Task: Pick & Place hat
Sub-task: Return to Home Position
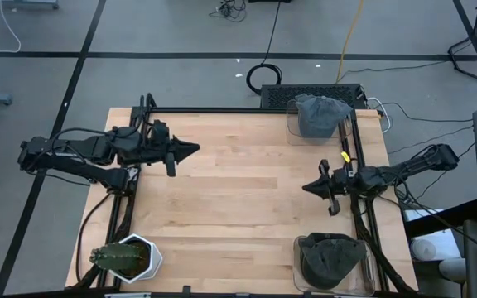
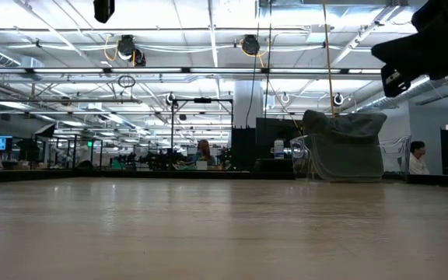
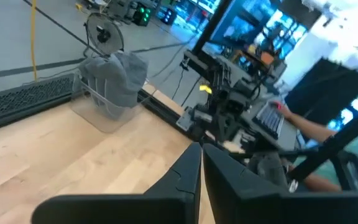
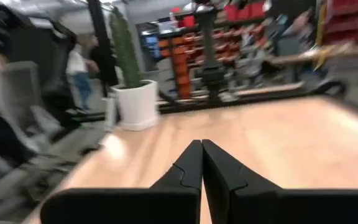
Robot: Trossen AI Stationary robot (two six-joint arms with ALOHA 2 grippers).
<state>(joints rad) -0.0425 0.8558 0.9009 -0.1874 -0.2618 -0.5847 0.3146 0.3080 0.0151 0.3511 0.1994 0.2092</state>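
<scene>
A blue-grey hat (image 1: pixel 317 114) sits over a clear stand at the table's far right corner; it also shows in the low view (image 2: pixel 344 144) and the left wrist view (image 3: pixel 114 74). A darker grey hat (image 1: pixel 330 258) sits on another clear stand at the near right corner. My left gripper (image 1: pixel 195 149) hangs shut above the table's left side, pointing right, with nothing in it (image 3: pixel 201 155). My right gripper (image 1: pixel 305 187) is shut and empty above the right side between the two hats, pointing left (image 4: pixel 202 149).
A cactus in a white pot (image 1: pixel 127 257) stands at the near left corner, seen ahead of the right gripper (image 4: pixel 132 93). Bare wooden tabletop (image 1: pixel 238 199) lies between the arms. A black frame (image 1: pixel 222 109) runs along the table's edges.
</scene>
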